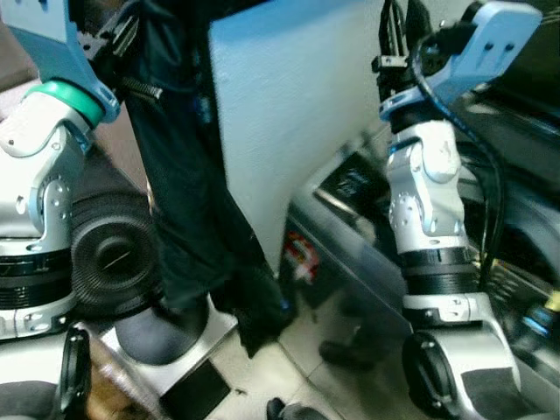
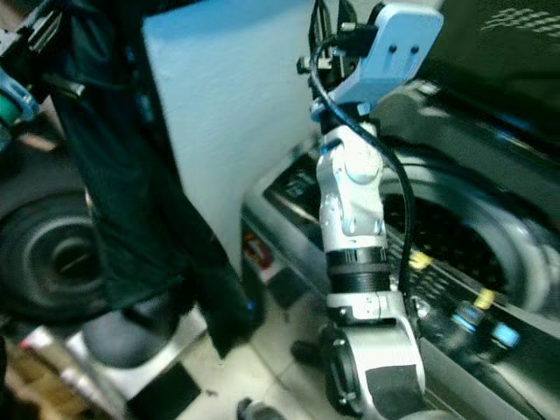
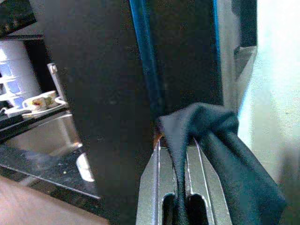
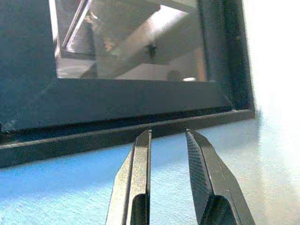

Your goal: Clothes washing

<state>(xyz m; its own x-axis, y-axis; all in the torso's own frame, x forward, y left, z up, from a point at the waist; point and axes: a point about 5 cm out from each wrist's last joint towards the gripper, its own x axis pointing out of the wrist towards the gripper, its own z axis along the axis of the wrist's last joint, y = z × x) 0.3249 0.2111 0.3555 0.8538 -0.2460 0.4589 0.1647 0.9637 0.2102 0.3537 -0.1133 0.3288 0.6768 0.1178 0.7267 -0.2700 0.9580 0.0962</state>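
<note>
A dark teal garment (image 1: 188,201) hangs long and loose from my left gripper (image 3: 176,140), which is raised at the upper left and shut on a fold of the cloth. The garment's lower end (image 2: 219,306) dangles beside the front corner of the top-loading washing machine (image 2: 289,188). The machine's open drum (image 2: 455,236) lies to the right. My right gripper (image 4: 168,133) is held up high above the machine's control panel (image 1: 350,184). Its fingers are a little apart with nothing between them, pointing at a dark frame on the pale wall.
A white wall panel (image 1: 289,105) stands behind the garment. A black ribbed round object (image 1: 109,254) sits low on the left. Yellow stickers and blue-lit displays are by the drum's rim. The left wrist view catches a sink counter with cups (image 3: 40,101). Tiled floor (image 1: 262,376) lies below.
</note>
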